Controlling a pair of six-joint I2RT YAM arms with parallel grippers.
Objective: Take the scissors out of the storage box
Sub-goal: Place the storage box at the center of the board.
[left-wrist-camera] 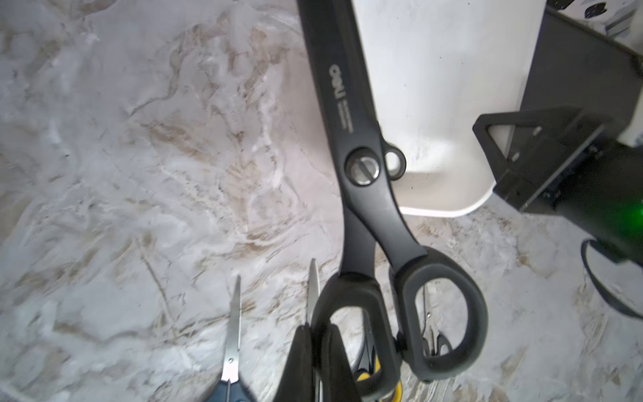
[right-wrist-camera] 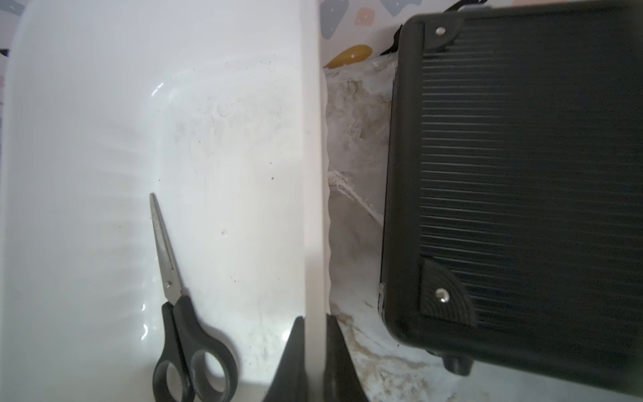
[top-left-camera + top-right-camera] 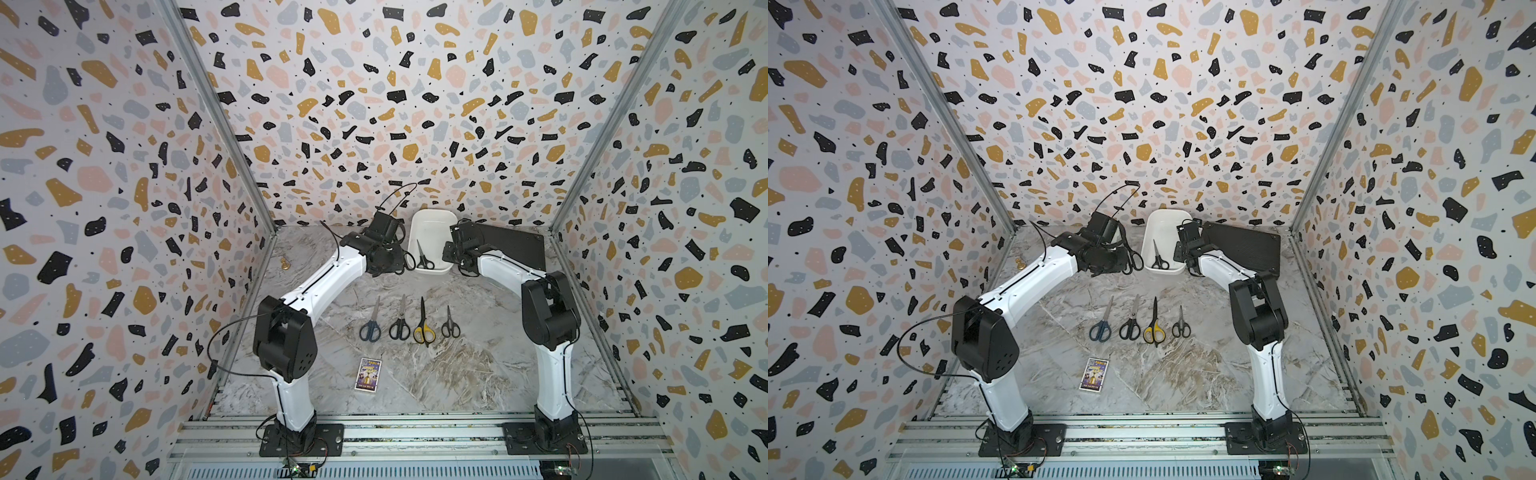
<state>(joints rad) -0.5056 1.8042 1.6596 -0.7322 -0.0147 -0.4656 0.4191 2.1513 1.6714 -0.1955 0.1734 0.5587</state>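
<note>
the left gripper point(image 1: 315, 336) is clamped shut on one handle loop of the big black scissors point(image 1: 362, 167). their closed blades run straight away from the fingers, just outside the white storage box point(image 3: 436, 226). the right gripper point(image 2: 313, 323) pinches the box's wall. small black scissors point(image 2: 174, 296) lie inside, tips toward the back wall point(image 3: 395, 124), as does the row of four scissors point(image 3: 422, 320) on the marble table point(image 3: 478, 353).

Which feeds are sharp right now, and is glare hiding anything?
Left wrist: held scissors sharp, logo readable; table soft at the edges; green glow at one border. Right wrist: boxed scissors crisp, small glints on the box floor hide nothing. Top views: evenly lit, no glare, everything small.
</note>
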